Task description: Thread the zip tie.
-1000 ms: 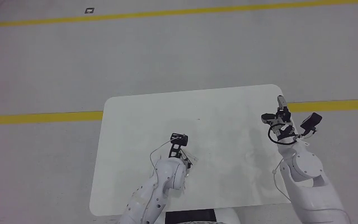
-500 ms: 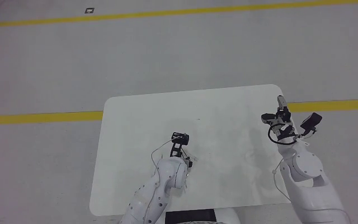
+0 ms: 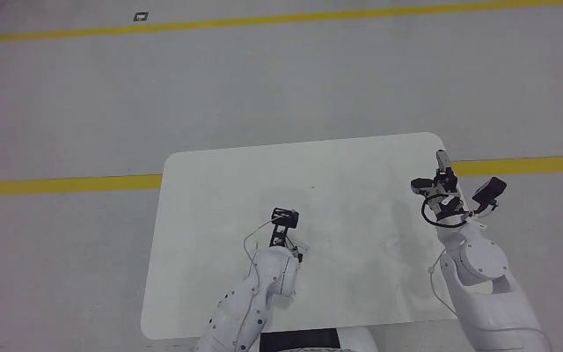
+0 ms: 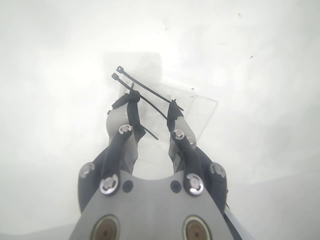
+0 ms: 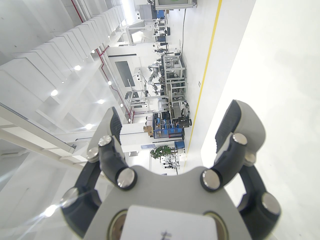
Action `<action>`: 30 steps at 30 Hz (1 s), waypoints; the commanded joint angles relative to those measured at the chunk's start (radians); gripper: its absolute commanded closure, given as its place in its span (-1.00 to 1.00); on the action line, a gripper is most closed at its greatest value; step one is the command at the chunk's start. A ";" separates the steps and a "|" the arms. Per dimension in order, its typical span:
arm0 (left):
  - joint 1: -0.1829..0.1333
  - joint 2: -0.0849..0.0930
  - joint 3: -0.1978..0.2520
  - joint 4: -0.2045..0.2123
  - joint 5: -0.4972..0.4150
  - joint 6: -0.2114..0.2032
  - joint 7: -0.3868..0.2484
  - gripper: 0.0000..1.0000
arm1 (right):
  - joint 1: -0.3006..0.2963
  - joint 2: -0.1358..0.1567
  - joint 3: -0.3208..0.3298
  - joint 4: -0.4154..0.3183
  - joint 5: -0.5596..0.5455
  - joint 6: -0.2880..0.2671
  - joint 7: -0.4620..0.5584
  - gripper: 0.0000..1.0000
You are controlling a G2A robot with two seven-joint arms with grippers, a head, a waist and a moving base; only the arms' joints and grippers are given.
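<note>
Left claw: the left gripper (image 4: 152, 103) (image 3: 281, 216) is released, its taped fingertips (image 4: 173, 111) partly spread with a clear gap between them.
Zip tie: the black zip tie (image 4: 150, 89) runs from its square head on the far side to the tip of one finger. A second strip (image 4: 152, 107) of the same look lies just beside it and crosses the other tip. I cannot tell whether either is gripped.
Under the claw: a clear plastic piece (image 4: 202, 108) lies on the table (image 3: 220, 194).
Right claw: the right gripper (image 5: 172, 108) (image 3: 437, 176) is spread wide and holds nothing, at the table's right edge.
Room: bare tabletop lies far and left of the left claw.
</note>
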 commanded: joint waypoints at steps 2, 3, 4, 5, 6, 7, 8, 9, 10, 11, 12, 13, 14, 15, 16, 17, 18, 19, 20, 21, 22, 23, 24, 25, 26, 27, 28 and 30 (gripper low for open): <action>0.002 -0.002 0.001 -0.003 -0.001 0.000 0.003 0.46 | 0.000 0.000 0.000 0.000 0.000 0.000 0.000 -1.00; 0.003 -0.002 0.000 -0.003 -0.001 0.000 0.003 0.46 | 0.000 0.000 0.000 0.000 0.000 0.000 0.000 -1.00; 0.004 -0.002 0.000 -0.004 -0.001 0.000 0.003 0.46 | 0.000 0.000 0.000 0.000 0.000 0.000 0.000 -1.00; 0.006 -0.002 -0.001 -0.006 -0.001 0.000 0.003 0.46 | 0.000 0.000 0.000 0.000 0.000 0.000 0.000 -1.00; 0.008 -0.001 -0.003 -0.008 -0.001 0.000 0.004 0.46 | 0.000 0.000 0.000 0.000 0.000 0.000 0.000 -1.00; 0.010 -0.001 -0.005 -0.011 -0.001 0.000 0.006 0.46 | 0.000 0.000 0.000 0.000 0.000 0.000 0.000 -1.00; 0.012 0.000 -0.006 -0.012 -0.001 0.000 0.008 0.50 | 0.000 0.000 0.000 0.000 0.000 0.000 0.000 -1.00; 0.016 0.000 -0.007 -0.018 -0.001 0.000 0.010 0.50 | 0.000 0.000 0.000 0.000 0.000 0.000 0.000 -1.00; 0.020 -0.001 -0.006 -0.024 -0.001 0.000 0.011 0.52 | 0.000 0.000 0.000 0.000 0.000 0.000 0.000 -1.00; 0.024 -0.002 -0.005 -0.030 -0.001 0.000 0.011 0.52 | 0.000 0.000 0.000 0.000 0.000 0.000 0.000 -1.00; 0.029 -0.002 -0.001 -0.038 -0.001 0.000 0.009 0.52 | 0.000 0.000 0.000 0.000 0.000 0.000 0.000 -1.00; 0.032 -0.003 -0.001 -0.044 -0.001 0.000 0.006 0.54 | 0.000 0.000 0.000 0.000 0.000 0.000 0.000 -1.00; 0.032 -0.002 -0.004 -0.043 -0.001 0.000 0.007 0.54 | 0.000 0.000 0.000 0.000 0.000 0.000 0.000 -1.00; 0.032 -0.001 -0.005 -0.044 -0.001 0.000 0.008 0.52 | 0.000 0.000 0.000 0.000 0.000 0.000 0.000 -1.00; 0.032 0.000 -0.008 -0.044 -0.001 0.000 0.010 0.52 | 0.000 0.000 0.000 0.000 0.000 0.000 0.000 -1.00; 0.031 0.001 -0.011 -0.042 -0.001 0.000 0.014 0.52 | 0.000 0.000 0.000 0.000 0.000 0.000 0.000 -1.00; 0.030 0.002 -0.013 -0.039 -0.001 0.000 0.017 0.52 | 0.000 0.000 0.000 0.000 0.000 0.000 0.000 -1.00; 0.028 0.003 -0.014 -0.034 -0.001 0.000 0.022 0.52 | 0.000 0.000 0.000 0.000 0.000 0.000 0.000 -1.00; 0.025 0.004 -0.015 -0.028 -0.001 0.000 0.026 0.52 | 0.000 0.000 0.000 0.000 0.000 0.000 0.000 -1.00; 0.022 0.005 -0.016 -0.023 -0.001 0.000 0.029 0.52 | 0.000 0.000 0.000 0.000 0.000 0.000 0.000 -1.00; 0.020 0.005 -0.015 -0.018 -0.001 0.000 0.031 0.52 | 0.000 0.000 0.000 0.000 0.000 0.000 0.000 -1.00; 0.017 0.005 -0.015 -0.011 -0.001 0.000 0.033 0.52 | 0.000 0.000 0.000 0.000 0.000 0.000 0.000 -1.00; 0.014 0.004 -0.016 -0.005 -0.001 0.000 0.034 0.52 | 0.000 0.000 0.000 0.000 0.000 0.000 0.000 -1.00; 0.011 0.004 -0.017 0.000 -0.001 0.000 0.035 0.52 | 0.000 0.000 0.000 0.000 0.000 0.000 0.000 -1.00; 0.009 0.003 -0.017 0.004 -0.001 0.000 0.037 0.52 | 0.000 0.000 0.000 0.000 0.000 0.000 0.000 -1.00; 0.008 0.002 -0.017 0.006 -0.001 0.000 0.038 0.52 | 0.000 0.000 0.000 0.000 0.000 0.000 0.000 -1.00; 0.007 0.001 -0.017 0.008 -0.001 0.000 0.039 0.52 | 0.000 0.000 0.000 0.000 0.000 0.000 0.000 -1.00; 0.006 -0.002 -0.015 0.011 -0.001 0.000 0.042 0.54 | 0.000 0.000 0.000 0.000 0.000 0.000 0.000 -1.00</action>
